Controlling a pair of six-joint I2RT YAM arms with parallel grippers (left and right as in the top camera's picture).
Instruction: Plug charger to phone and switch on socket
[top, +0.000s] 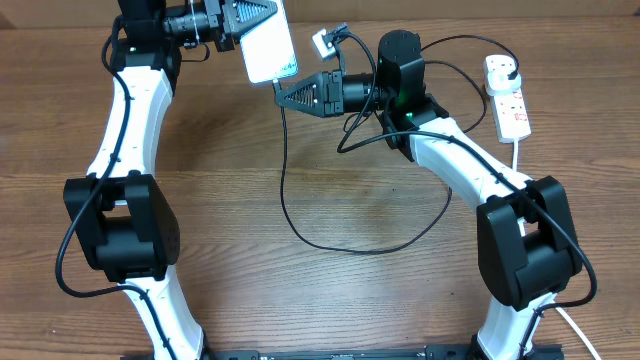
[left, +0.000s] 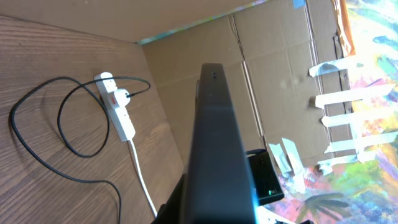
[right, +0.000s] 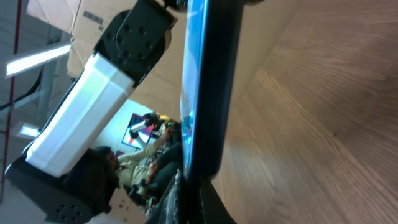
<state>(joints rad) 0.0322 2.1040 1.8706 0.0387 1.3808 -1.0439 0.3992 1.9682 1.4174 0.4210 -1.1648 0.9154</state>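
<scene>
Phone (top: 270, 45) held off tabletop (top: 300, 300) at upper ctr of overhead frame, left gripper (top: 262, 25) clamped on it; right gripper (top: 283, 95) clenched on charger (top: 340, 247) tip at phone's btm edge. Cable loops mid-frame, plug in socket (top: 512, 108), upper right.

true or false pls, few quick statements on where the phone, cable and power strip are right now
1. The left claw holds the phone up off the table. True.
2. The power strip lies on the left side. False: it lies at the far right.
3. A white plug sits in the power strip. True.
4. The charger cable is bundled tightly. False: it lies in a loose loop across the table.
5. The right claw is far from the phone. False: its tip is at the phone's lower end.
</scene>
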